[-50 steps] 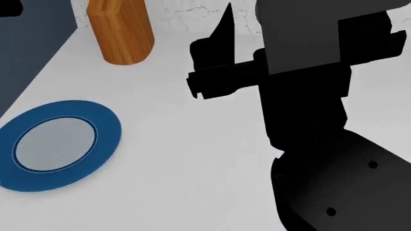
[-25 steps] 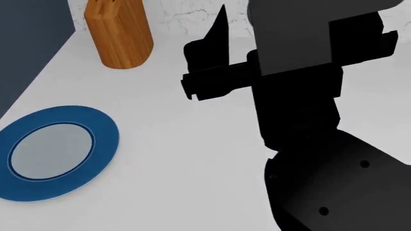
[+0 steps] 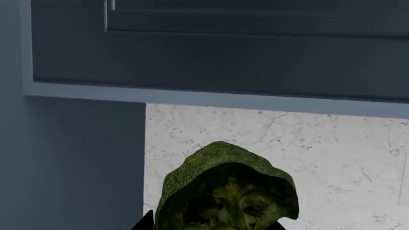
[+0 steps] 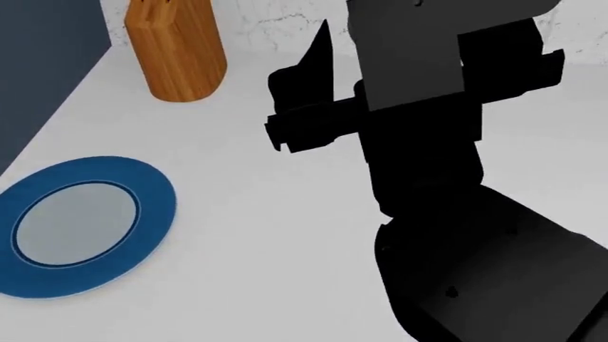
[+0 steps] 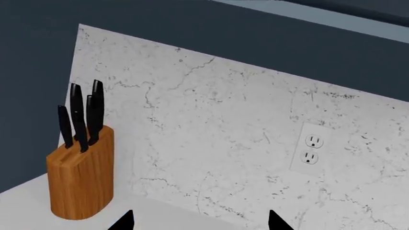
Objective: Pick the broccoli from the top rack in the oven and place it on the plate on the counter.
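The broccoli (image 3: 225, 191), bumpy dark green, fills the lower middle of the left wrist view. My left gripper (image 3: 211, 226) is shut on it, with black fingertips (image 3: 147, 222) showing at either side, and it is held up in front of the marbled wall. The blue-rimmed plate (image 4: 158, 206) lies bare on the white counter (image 4: 266, 235) at the lower left of the head view. My right gripper (image 5: 199, 223) is open with nothing between its tips and faces the wall. The broccoli is hidden in the head view. The oven and the top rack are out of view.
A wooden knife block (image 4: 179, 51) (image 5: 82, 178) stands at the back of the counter, beyond the plate. A bulky black arm (image 4: 428, 178) covers the right half of the head view. A dark tall cabinet (image 3: 76, 158) borders the counter's left; a wall outlet (image 5: 309, 149) sits in the backsplash.
The black arm has shifted left in the head view. Plate and knife block slid a little left and down at first, then stayed put.
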